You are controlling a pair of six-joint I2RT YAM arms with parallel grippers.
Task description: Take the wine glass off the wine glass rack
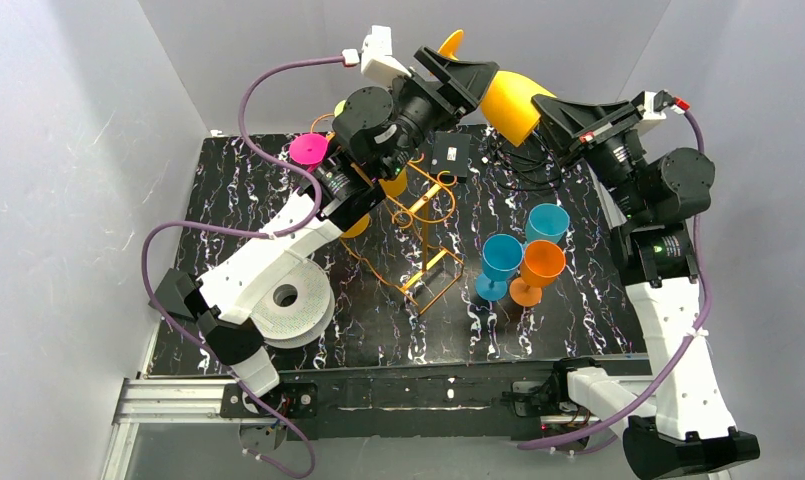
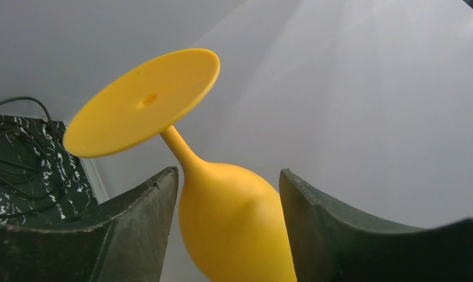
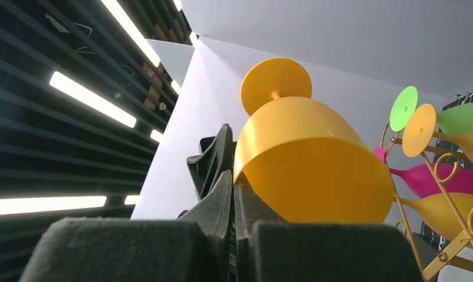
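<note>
The yellow wine glass [image 1: 513, 100] is off the wine glass rack [image 1: 418, 235]. It hangs in the air above and beyond the rack's far side, lying almost sideways with its foot turned away from the rack. The right claw [image 1: 560, 112] carries it, and its fingers [image 3: 225, 194] are pressed together on the wall of the bowl at the lip. The left claw [image 1: 470, 75] stands spread, with one jaw on each side of the bowl near the stem (I cannot tell whether either jaw grazes the plastic).

This looks like a hand-over to the right arm, with the setting-down not yet done. To do it well, the left arm should draw straight back from the bowl with its jaws wide and no twist. A knock could lever the glass out of that thin pinch on the lip.

The right arm should then move slowly, turning the foot downward as it goes. It needs to stay high above the rack's curled loops, where other glasses [image 3: 451, 117] hang.

A sensible landing place is the bare table [image 1: 378, 330] to the right of the rack. It should be short of the three standing cups [image 1: 523, 260], so nothing gets toppled.
</note>
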